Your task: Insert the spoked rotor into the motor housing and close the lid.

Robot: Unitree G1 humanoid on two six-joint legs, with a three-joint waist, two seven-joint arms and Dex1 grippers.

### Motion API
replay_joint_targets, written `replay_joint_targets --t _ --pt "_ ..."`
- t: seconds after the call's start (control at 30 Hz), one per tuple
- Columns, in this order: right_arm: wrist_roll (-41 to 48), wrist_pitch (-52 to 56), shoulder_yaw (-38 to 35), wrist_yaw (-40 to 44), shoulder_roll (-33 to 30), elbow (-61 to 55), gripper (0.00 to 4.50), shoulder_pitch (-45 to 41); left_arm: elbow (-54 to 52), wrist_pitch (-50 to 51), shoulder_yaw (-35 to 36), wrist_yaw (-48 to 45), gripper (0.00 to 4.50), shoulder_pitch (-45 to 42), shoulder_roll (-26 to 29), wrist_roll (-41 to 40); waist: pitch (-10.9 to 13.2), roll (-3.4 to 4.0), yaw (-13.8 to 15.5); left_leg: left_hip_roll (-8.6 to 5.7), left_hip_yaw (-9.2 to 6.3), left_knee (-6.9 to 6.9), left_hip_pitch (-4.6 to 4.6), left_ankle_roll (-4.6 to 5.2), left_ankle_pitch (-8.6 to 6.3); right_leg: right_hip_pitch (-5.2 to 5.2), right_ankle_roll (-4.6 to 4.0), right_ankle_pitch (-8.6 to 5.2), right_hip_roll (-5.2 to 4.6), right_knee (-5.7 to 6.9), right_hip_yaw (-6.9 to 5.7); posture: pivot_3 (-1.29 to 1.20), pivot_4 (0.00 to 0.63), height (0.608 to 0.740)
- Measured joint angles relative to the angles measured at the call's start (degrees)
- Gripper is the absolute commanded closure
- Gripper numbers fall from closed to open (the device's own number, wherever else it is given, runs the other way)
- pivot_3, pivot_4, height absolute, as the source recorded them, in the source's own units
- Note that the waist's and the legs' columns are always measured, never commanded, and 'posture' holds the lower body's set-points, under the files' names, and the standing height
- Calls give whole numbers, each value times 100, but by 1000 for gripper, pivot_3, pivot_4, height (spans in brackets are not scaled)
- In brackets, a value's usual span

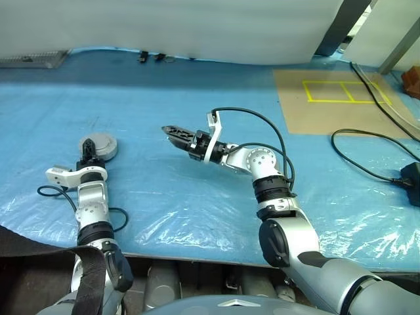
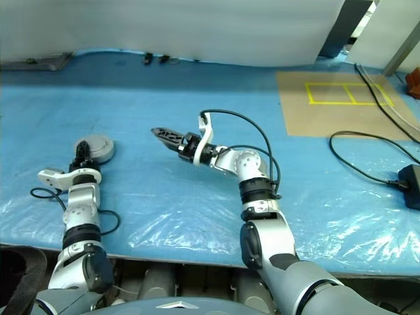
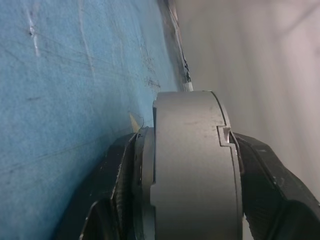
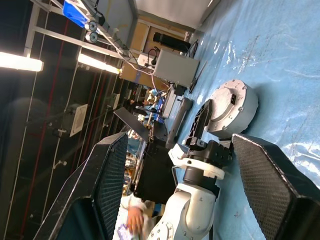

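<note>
Both grippers differ: left gripper (image 1: 90, 149) clamps the closed motor housing (image 1: 100, 145) lying flat, one finger over and one under it, just above the table (image 1: 197, 197) at the left; right gripper (image 1: 172, 133) gapes empty. Loosening carelessly could roll it.

A blue plastic sheet (image 1: 164, 177) covers the worktop, wrinkled and shiny along its near edge. At the far right corner lies a brown board (image 1: 328, 102) marked with yellow tape rectangles (image 1: 344, 92). A black cable (image 1: 367, 141) curls beside the board toward a black box (image 1: 411, 176) at the right edge. Small dark bits (image 1: 151, 57) lie by the far edge, below a white wall (image 1: 197, 26).
</note>
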Motion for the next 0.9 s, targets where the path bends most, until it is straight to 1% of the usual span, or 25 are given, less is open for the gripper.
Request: replay_joint_targets --t 0.07,0.2,0.27,0.3,0.43,0.57,0.67,0.73,0.8,0.9 --pt "2 0 0 -4 0 -6 1043 0 94 -58 30 -59 1858 -33 -1 90 -3 7 1 0 1 -1 13 0 0 10 -1 -1 0 1 1 0 150 740" --pt "2 -2 5 -19 0 -11 1009 0 112 -180 35 -101 873 -43 -16 289 -4 13 -9 0 3 -13 54 0 0 50 -1 -3 0 -10 2 0 150 740" --pt "2 -9 9 -21 0 -12 1009 0 68 -253 35 -90 246 -47 -26 384 -10 24 -22 0 4 -27 64 1 -1 71 28 -22 0 -21 6 0 150 740" --pt "1 -18 13 -21 0 -12 1009 0 37 -326 35 -63 23 -49 -42 440 -12 28 -31 0 3 -31 66 1 -1 71 34 -25 0 -22 7 0 150 740" --pt "-22 -71 81 5 0 -12 1009 0 -2 -831 49 285 23 -35 -92 758 -16 35 -109 2 1 -46 76 0 0 68 31 -27 3 -23 11 0 150 740" --pt "-69 -151 185 47 0 -11 1009 0 -132 -1480 126 728 23 131 -89 1193 -17 36 -230 1 -4 -64 75 -4 -2 64 -2 -9 4 -47 12 0 150 740" --pt "-110 -204 249 104 0 -11 1009 0 -228 -1914 58 1232 23 392 11 1874 -18 39 -271 3 -7 -79 67 -15 -9 60 -4 -8 11 -74 11 0 150 740" --pt "-181 -310 298 138 0 -11 1009 1 -363 -2129 -10 1490 23 689 95 2323 -18 39 -289 5 -8 -82 55 -17 -10 50 17 5 12 -83 9 0 150 740" --pt "-351 -541 412 177 0 -11 1009 2 -536 -2161 -38 1527 23 939 119 2512 -18 38 -277 3 -5 -81 56 -17 -10 40 18 5 11 -84 5 0 150 740" --pt "-1014 -1229 1078 389 -9 -98 1009 43 -1042 -2093 -320 1206 23 1390 145 2724 -13 14 -208 5 2 -80 22 -17 -10 7 17 5 11 -80 -1 0 150 740"
